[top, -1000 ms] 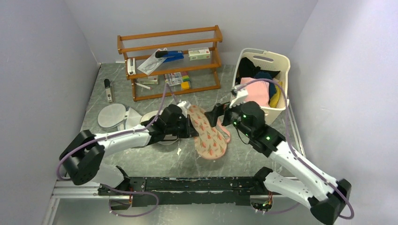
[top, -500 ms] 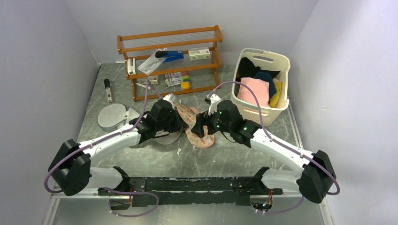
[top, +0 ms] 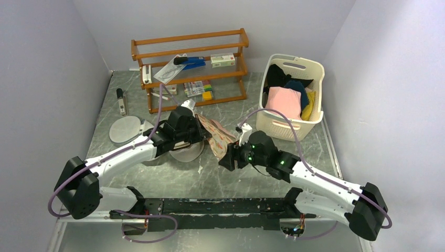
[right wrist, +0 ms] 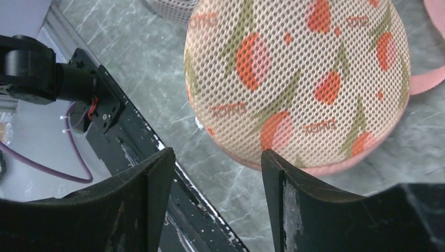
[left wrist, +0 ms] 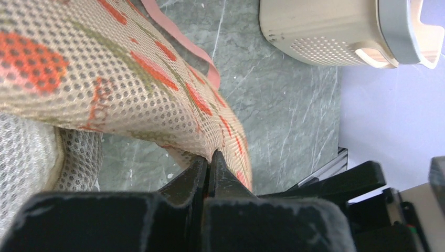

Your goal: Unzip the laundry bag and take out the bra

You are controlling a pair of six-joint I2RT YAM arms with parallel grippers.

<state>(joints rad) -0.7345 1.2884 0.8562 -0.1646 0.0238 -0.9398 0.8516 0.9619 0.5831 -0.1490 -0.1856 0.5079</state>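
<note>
Mid-frame, the left hand (left wrist: 210, 157) is clamped on the bag (top: 218, 137) mesh, while the right hand (right wrist: 216, 160), fingers apart, sits at its lower edge.

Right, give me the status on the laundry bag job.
Done: the left claw is shut on the laundry bag, pinching its mesh. In hand: the right claw hangs open beside a lobe, gripping nothing. Left: no open zip or bra shows, so unzipping and removal are both to do.

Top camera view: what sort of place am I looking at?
Likely a staged laundry test booth: a cream perforated plastic basket of clothes, a peach leaf-print mesh laundry bag, an orange wooden shelf rack.
</note>
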